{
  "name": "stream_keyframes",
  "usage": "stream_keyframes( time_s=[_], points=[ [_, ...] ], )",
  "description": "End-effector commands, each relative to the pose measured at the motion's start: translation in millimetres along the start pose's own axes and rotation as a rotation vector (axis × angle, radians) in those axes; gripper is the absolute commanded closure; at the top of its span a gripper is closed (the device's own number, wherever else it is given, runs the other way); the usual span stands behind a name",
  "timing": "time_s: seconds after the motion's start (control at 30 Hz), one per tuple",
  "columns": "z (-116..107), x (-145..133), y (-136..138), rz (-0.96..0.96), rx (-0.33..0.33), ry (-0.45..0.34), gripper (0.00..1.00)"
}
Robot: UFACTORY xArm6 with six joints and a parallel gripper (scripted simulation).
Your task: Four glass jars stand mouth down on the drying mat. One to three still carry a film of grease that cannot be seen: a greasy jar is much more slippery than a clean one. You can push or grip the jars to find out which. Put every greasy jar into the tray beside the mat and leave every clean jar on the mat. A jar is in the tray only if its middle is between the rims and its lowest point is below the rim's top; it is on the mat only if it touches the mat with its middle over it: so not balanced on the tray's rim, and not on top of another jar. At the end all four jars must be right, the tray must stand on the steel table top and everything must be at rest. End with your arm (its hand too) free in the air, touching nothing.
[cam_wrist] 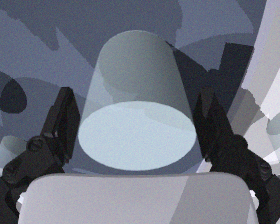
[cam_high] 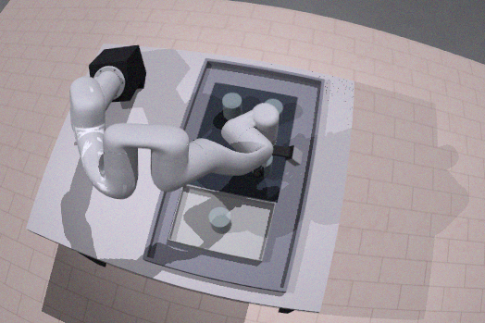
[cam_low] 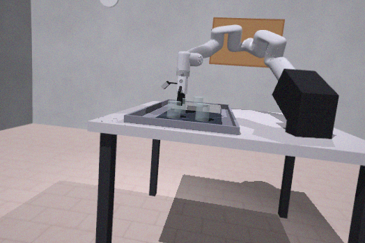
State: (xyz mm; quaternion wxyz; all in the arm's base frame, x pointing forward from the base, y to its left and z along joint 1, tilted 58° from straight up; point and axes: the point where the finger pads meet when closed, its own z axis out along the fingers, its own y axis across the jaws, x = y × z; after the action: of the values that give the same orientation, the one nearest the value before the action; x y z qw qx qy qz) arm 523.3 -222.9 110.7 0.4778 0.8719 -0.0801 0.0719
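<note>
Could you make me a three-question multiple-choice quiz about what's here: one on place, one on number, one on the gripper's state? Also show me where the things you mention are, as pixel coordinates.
1. Where is the jar nearest the gripper?
A. In the tray
B. Between its fingers
C. On the floor

2. How many jars are in the tray?
A. None
B. One
C. Three

3. How is the gripper?
A. Open
B. Shut on a jar
C. Shut, empty

Key:
1: B, the wrist view shows this jar (cam_wrist: 137, 135) between the spread fingers.
2: B, one jar (cam_high: 219, 217) stands inside the tray's rims (cam_high: 222, 254).
3: A, the gripper (cam_wrist: 136, 101) has its fingers wide apart, not closed on the jar.
</note>
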Motion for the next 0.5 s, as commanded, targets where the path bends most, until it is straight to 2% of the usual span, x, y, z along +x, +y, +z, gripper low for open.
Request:
stream_keyframes(
  time_s=[0.0,0.43,0.47],
  points=[
    [-1.3,1.4,0.0,0.001,0.001,0.003,0.08],
    [-1.3,1.4,0.0,0.001,0.001,0.003,0.08],
    [-1.3,1.4,0.0,0.001,0.001,0.003,0.11]
  ],
)
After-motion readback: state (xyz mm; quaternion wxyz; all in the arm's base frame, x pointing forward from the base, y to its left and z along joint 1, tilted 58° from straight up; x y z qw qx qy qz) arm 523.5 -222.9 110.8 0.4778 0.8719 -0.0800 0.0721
